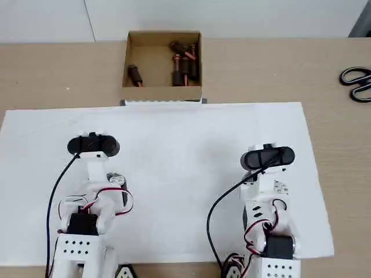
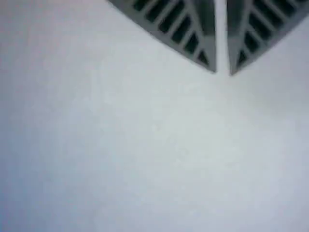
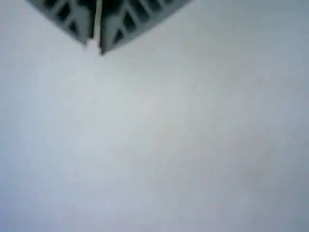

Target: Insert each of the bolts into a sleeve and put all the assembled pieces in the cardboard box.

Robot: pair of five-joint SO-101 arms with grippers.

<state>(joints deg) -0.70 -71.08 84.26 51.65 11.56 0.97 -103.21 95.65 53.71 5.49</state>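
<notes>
Paper sheet (image 1: 174, 174): white, spread over the wooden table (image 1: 35, 75), bare of loose bolts or sleeves as far as I can see.
Folded arm (image 1: 93, 174): parked over the sheet's left part, well short of the box.
Left gripper (image 2: 223, 71): jaws drawn nearly together, a thin slit between, nothing held, the sheet beneath.
Cardboard box (image 1: 164, 91): beyond the sheet's far edge, about midway across.
Lone piece (image 1: 134, 75): inside the box, by its left wall.
Cluster of pieces (image 1: 184, 62): inside the box, heaped toward its right wall; the count is unclear.
Second arm (image 1: 266, 185): parked over the sheet's right part.
Right gripper (image 3: 95, 46): jaws closed, empty, over the sheet.
Scissors (image 1: 356, 84): at the table's right edge, well apart.
Progress: the pieces seem boxed and none lie outside, so I judge the task essentially finished.
</notes>
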